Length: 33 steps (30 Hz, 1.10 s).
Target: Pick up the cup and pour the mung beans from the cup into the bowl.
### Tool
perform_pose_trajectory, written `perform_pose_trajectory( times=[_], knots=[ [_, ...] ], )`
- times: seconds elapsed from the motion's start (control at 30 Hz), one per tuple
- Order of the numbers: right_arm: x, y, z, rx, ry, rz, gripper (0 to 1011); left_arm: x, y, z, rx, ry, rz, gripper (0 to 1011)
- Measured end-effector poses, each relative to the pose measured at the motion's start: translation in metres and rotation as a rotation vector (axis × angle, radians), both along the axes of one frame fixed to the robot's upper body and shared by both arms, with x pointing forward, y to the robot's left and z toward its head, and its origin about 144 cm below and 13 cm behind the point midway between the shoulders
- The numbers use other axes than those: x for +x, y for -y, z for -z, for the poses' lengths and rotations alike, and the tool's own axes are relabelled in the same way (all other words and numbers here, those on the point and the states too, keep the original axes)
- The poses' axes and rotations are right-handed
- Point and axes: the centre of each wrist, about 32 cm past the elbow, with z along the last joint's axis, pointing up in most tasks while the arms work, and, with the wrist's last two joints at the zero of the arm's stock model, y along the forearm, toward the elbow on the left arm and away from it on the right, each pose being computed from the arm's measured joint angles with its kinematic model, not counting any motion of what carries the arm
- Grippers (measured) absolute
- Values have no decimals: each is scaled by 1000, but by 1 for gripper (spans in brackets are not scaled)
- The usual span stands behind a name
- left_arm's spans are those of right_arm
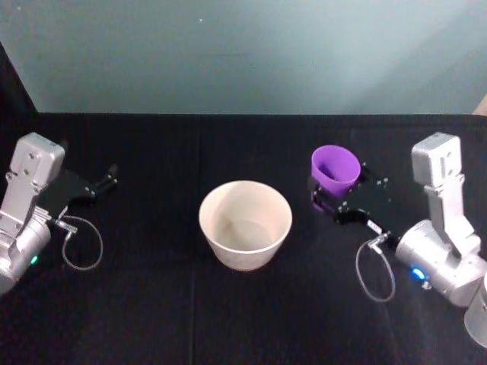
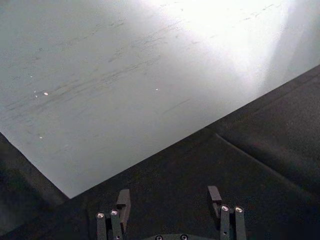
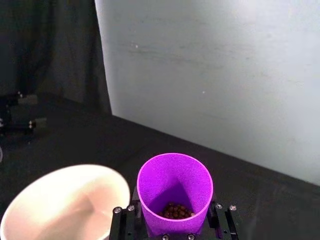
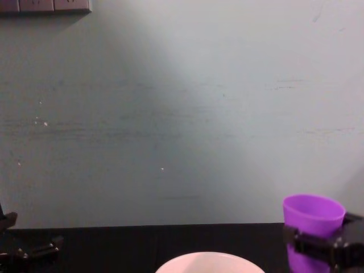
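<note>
Toward the right edge of the black tabletop (image 1: 152,319), upright purple cup (image 1: 335,169) clamped at its lower half between the fingers of the right gripper (image 1: 335,196). Holds a small heap of dark beans (image 3: 176,211) at its bottom. Just to its left, near the tabletop's middle, wide pale bowl (image 1: 245,247), close to the cup but not touching. By the left edge, left gripper (image 2: 169,201) parked, fingers spread wide, gripping nothing.
</note>
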Motion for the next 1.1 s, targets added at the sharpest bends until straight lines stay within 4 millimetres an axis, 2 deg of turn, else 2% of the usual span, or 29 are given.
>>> perform_pose_trajectory(
  times=[0.13,0.3,1.1],
  knots=[
    [-1,5,-13,1,14,5,718,0,0,0,0,0,0,1000],
    [-2,8,-20,9,16,9,718,0,0,0,0,0,0,1000],
    [-2,7,-18,8,16,6,718,0,0,0,0,0,0,1000]
  ],
)
